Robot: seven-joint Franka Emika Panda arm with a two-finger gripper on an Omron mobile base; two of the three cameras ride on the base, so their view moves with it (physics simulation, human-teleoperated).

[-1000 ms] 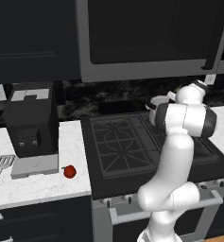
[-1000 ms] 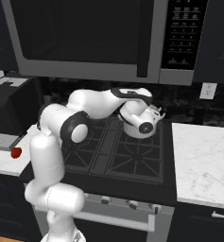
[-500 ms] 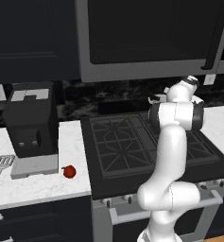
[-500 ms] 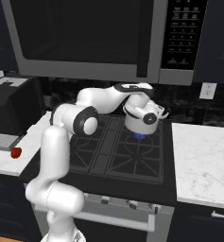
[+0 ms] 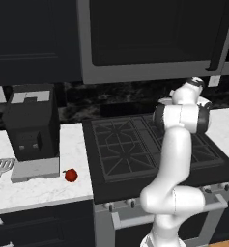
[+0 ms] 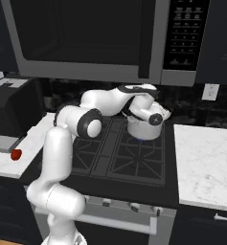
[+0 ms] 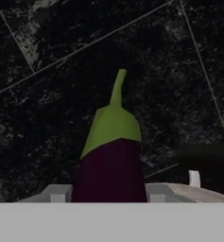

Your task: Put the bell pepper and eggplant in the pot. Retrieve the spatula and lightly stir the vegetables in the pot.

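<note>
tool: clamped on the eggplant point(image 7: 111, 160), hovering at the pot point(image 6: 142, 129) for the drop
bell pepper point(image 5: 71, 175): waits on the surface point(image 5: 43, 185)

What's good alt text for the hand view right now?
A dark purple eggplant with a green cap and stem sits clamped between the gripper fingers, stem pointing away from the camera. Behind it is a black speckled wall crossed by thin pale seams.

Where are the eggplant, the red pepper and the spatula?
eggplant point(image 7: 111, 172): hand view, purple body.
bell pepper point(image 5: 71, 175): left base view, red body.
spatula point(image 5: 5, 166): left base view, slotted head.
</note>
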